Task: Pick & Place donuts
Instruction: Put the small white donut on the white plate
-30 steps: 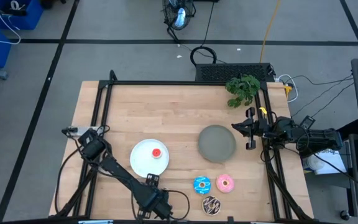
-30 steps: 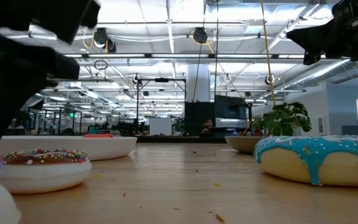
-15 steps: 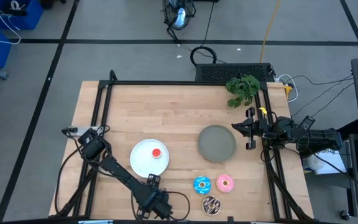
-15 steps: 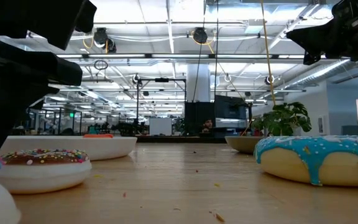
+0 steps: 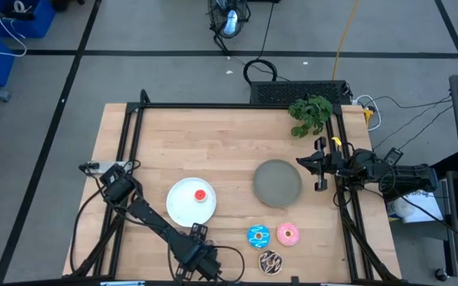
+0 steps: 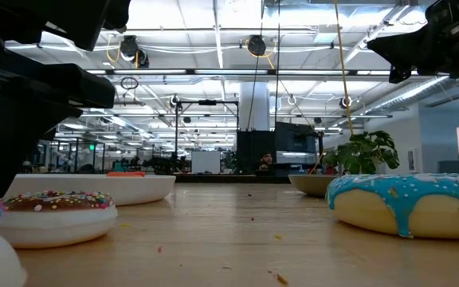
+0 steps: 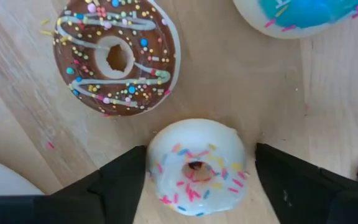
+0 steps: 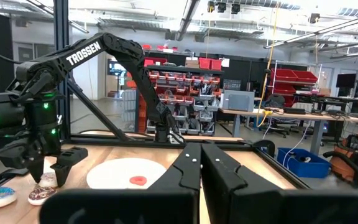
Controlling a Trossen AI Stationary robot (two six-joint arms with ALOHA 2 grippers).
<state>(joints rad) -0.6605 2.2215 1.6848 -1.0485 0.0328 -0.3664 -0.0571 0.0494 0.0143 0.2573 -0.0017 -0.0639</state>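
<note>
My left gripper (image 5: 199, 258) (image 7: 201, 158) is at the table's near edge, open, pointing down, with one finger on either side of the tiny white sprinkled donut (image 7: 196, 168), which lies flat on the wood. Off to the right lie the chocolate drizzled donut (image 7: 115, 56) (image 5: 270, 261), the blue sprinkled donut (image 5: 258, 235) and the pink donut (image 5: 288, 234). The tiny red donut (image 5: 200, 195) rests on the white plate (image 5: 183, 208). The tiny brown and tiny blue donuts are close beside the white one. My right gripper (image 5: 319, 167) (image 8: 201, 163) waits shut at the table's right edge, beside the gray plate (image 5: 277, 183). My left gripper comes from above, and one finger (image 7: 126, 180) stands right against the white donut's rim (image 7: 154, 163). I cannot tell whether it touches. The other finger (image 7: 278, 180) stands a small gap away from the rim.
A green plant (image 5: 310, 114) sits at the far right corner. The black frame rails (image 5: 133, 127) run along the table's edges. Bare wood (image 5: 205, 143) spreads across the far half of the table.
My left arm has edged a little toward the table's right, above the near edge. The donuts and plates have stayed where they were.
</note>
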